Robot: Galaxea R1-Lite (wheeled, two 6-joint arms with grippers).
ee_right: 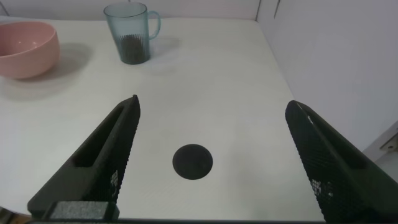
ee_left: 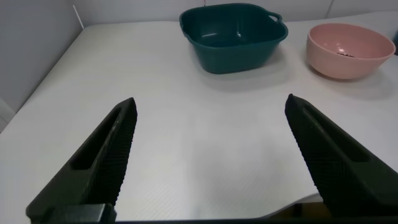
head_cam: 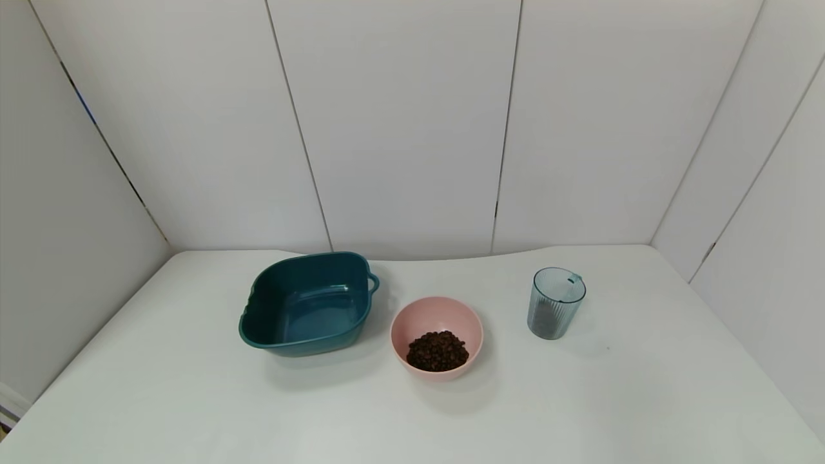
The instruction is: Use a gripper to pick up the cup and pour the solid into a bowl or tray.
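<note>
So both claws are just hanging over the near part of the table, spread wide and holding nothing. From the left wrist camera the left gripper has its two black ribbed fingers far apart with only bare white tabletop between them; well ahead of it sits the dark teal tray, and off to one side of that the pink bowl, both well clear of the fingers. The right gripper is just as wide open, touching nothing, and there's a round black spot on the table right between its fingers. Ahead of that one, well apart, is the cup, upright, with a bit of dark stuff visible down at the bottom through the ribbed wall, and the pink bowl is further over from it. From the head camera neither arm shows at all. You just see the tray, the bowl and the cup in a row across the table, none touching, and the solid heaped inside the bowl as a pile of dark brown bean-like bits. Table is plain white, boxed in behind and on both sides by pale panel walls with thin seams.
</note>
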